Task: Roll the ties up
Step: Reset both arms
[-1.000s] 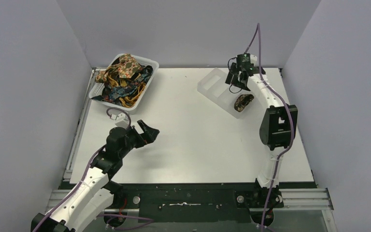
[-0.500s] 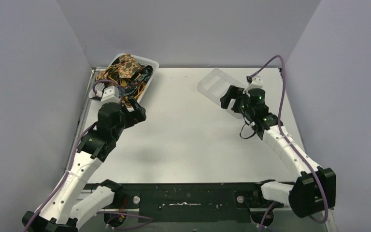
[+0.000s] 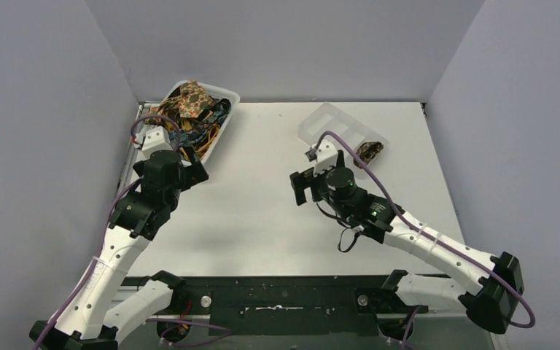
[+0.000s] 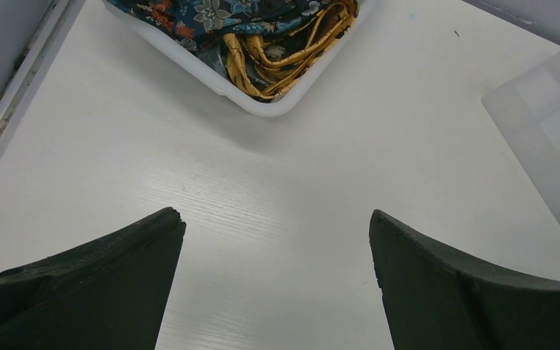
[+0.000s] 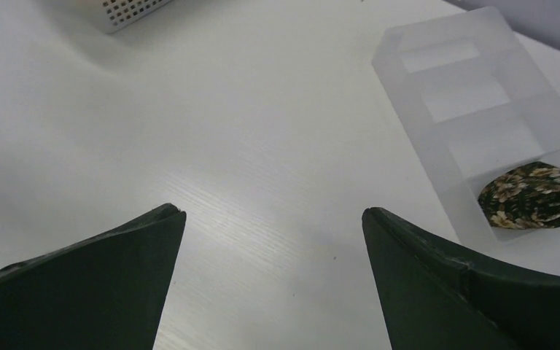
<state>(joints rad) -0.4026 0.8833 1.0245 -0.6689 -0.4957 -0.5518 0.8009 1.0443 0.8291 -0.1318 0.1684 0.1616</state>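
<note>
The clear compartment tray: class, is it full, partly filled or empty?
Partly filled: the tray holds one bundled dark floral tie in an end compartment; the other compartments in view hold nothing.

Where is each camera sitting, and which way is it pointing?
Top: above and behind, looking down on the table; shows the left arm, right arm, basket of ties and tray.
Left wrist: low over the table, facing the basket; open left claw at the bottom.
Right wrist: facing the tray and its rolled tie; open right claw at the bottom.
Shared: all three show the basket and tray.
</note>
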